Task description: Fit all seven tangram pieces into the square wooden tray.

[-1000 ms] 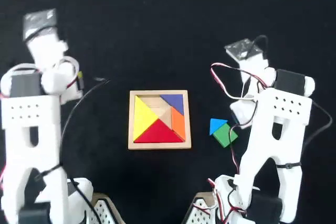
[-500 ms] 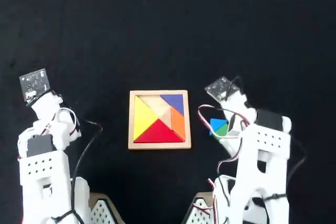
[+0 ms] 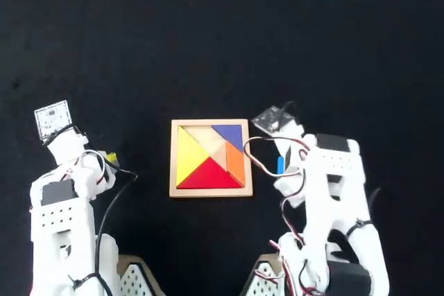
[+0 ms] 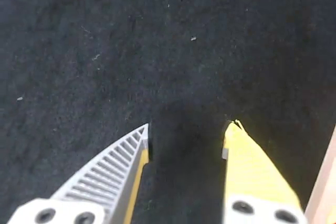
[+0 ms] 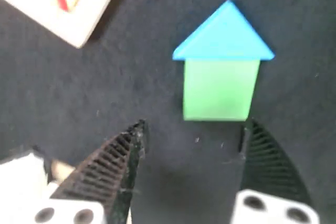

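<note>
High view, looking straight down on a black table (image 3: 208, 46). At the centre, a square wooden tray (image 3: 210, 193) holding a large yellow triangle (image 3: 187, 157), a large red triangle (image 3: 209, 177), an orange piece (image 3: 236, 164) and a dark blue piece (image 3: 232, 135), with pale bare wood left among them toward the far edge. Just beside the tray on the right, the right arm (image 3: 333, 185), bent low over the table. Well apart from the tray on the other side, the left arm (image 3: 62, 206).

Right wrist view, close above the table: the right gripper (image 5: 191, 150) with black fingers (image 5: 123, 163) spread wide, clamped on nothing. Just beyond the fingertips, a green square (image 5: 220, 88) lying flat outside the tray. Touching its far edge, a light blue triangle (image 5: 224, 32), the pair together shaped like a little house. Near them, one corner of the tray.

Left wrist view: the left gripper (image 4: 186, 145), jaws parted, above bare black table and holding nothing.
</note>
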Robot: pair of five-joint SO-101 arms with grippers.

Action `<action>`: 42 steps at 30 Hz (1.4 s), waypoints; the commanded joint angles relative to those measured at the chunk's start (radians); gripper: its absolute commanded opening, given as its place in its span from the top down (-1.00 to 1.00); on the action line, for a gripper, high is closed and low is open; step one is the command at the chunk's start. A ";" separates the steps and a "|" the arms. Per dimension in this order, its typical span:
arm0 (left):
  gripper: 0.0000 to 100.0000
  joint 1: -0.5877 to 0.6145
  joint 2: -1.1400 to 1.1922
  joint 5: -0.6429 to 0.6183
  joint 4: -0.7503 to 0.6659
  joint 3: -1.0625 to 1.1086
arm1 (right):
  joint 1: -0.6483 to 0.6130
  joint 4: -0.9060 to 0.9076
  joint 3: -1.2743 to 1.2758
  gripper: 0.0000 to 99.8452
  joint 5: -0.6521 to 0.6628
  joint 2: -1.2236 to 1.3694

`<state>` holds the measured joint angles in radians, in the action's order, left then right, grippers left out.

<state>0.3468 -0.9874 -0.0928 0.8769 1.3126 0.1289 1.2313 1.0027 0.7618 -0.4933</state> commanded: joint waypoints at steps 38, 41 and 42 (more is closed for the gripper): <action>0.52 -0.008 0.003 0.002 -0.087 0.031 | 0.041 0.043 -0.262 0.97 0.058 0.076; 0.52 -0.008 0.003 0.002 -0.087 0.031 | 0.009 0.175 -0.377 0.97 0.052 -0.068; 0.52 -0.008 0.003 0.002 -0.087 0.031 | -0.017 0.210 -0.406 0.97 0.051 -0.104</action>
<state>0.3468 -0.9874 -0.0928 0.8063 1.3525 0.1519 1.3372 0.7250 0.8094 -0.4611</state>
